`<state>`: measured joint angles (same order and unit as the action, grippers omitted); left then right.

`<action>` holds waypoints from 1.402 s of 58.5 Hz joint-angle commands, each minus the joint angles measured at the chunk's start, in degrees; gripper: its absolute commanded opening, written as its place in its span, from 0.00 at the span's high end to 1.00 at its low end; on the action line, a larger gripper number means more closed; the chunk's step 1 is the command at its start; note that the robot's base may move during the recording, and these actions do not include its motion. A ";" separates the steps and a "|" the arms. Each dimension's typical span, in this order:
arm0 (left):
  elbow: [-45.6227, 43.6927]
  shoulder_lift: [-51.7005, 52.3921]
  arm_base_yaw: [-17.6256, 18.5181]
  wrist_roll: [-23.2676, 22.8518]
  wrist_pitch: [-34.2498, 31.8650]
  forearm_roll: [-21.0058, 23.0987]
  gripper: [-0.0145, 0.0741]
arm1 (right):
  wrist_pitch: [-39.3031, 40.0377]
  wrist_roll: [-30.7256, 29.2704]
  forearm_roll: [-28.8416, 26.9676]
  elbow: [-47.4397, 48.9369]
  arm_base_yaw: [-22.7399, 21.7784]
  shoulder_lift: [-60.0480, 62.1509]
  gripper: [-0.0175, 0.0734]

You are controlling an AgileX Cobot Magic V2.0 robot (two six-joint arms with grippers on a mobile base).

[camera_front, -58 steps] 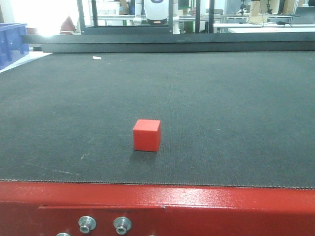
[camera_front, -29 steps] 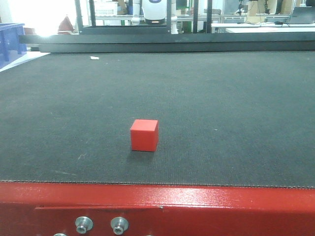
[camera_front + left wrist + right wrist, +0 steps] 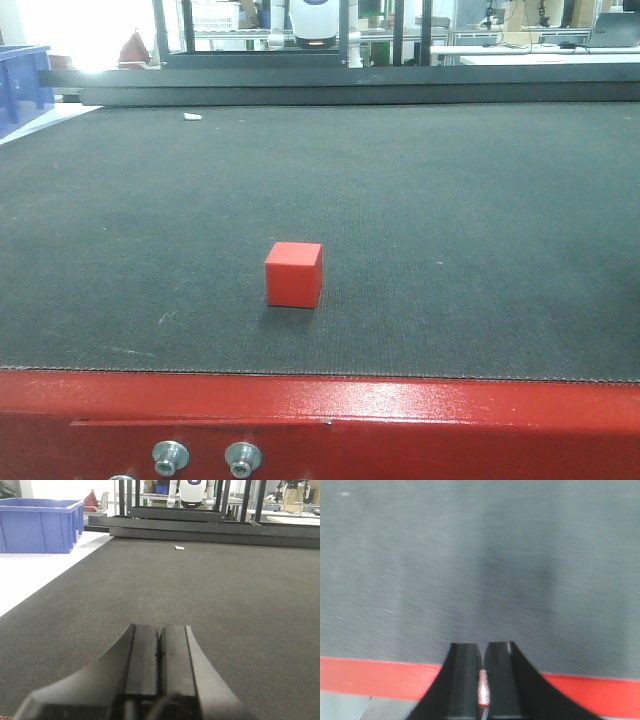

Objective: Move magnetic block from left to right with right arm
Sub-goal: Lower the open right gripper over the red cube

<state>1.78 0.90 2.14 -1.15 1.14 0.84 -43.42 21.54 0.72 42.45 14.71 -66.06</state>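
Front-facing view: magnetic block (image 3: 294,274) sits flat on the dark mat (image 3: 450,220), slightly left of centre, near the red table edge (image 3: 400,400), touching nothing. The block shows only in this view and the grippers only in the wrist views, so the block-to-tool offset cannot be told.

Left wrist view: left gripper (image 3: 159,645) has its fingers pressed together, empty, low over the mat. Blue bin (image 3: 40,525) at far left; white scrap (image 3: 179,547) far out on the mat.

Right wrist view (blurred): right gripper (image 3: 483,649) fingers seem together save a thin slit, gripping nothing, above the near red edge.
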 commanded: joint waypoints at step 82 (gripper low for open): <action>0.59 0.52 0.32 -0.06 -4.73 0.44 0.97 | -29.99 30.09 2.05 67.08 27.52 -52.18 0.12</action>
<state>1.78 0.90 2.14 -1.15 1.14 0.84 -70.09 50.74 2.62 107.42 42.37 -121.59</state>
